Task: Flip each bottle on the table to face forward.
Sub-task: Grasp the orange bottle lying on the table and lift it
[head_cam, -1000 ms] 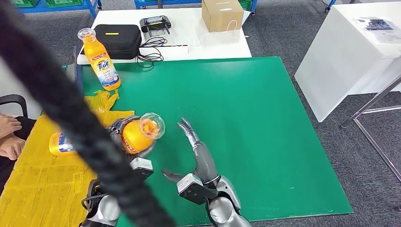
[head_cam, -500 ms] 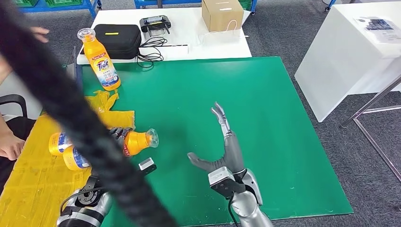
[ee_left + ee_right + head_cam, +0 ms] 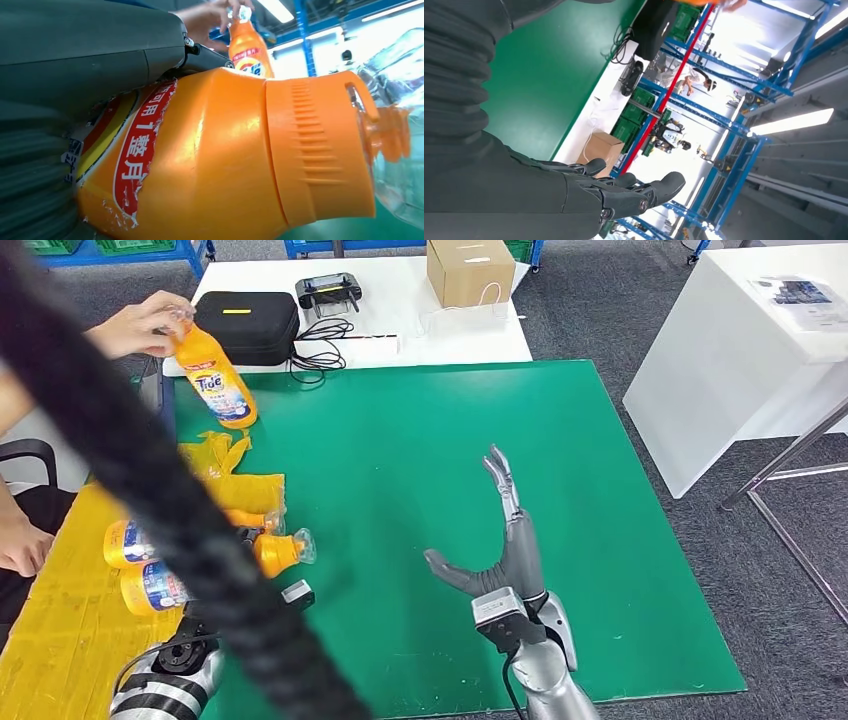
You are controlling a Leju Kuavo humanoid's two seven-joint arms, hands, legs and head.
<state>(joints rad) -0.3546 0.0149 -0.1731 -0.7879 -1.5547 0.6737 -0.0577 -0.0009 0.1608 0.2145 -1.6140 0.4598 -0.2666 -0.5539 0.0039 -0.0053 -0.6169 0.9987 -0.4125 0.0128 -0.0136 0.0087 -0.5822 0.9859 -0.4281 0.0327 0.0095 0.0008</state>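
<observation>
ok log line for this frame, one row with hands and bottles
left hand: holds orange bottle lying on its side | right hand: open above green mat | person's hand: on upright bottle

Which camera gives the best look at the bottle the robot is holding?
The left wrist view: the orange bottle is close, its red label readable. In the head view, the bottle is small, half hidden by a black cable.

orange bottle (image 3: 272, 551), green table (image 3: 420, 450), black case (image 3: 248, 325)

On the white table (image 3: 440, 335) beyond the green mat (image 3: 560, 540) sit a black case (image 3: 248, 325), a controller (image 3: 329, 290), coiled cables (image 3: 322, 345) and a cardboard box (image 3: 470, 270), with yellow sheeting (image 3: 60, 610) at the near left.
</observation>
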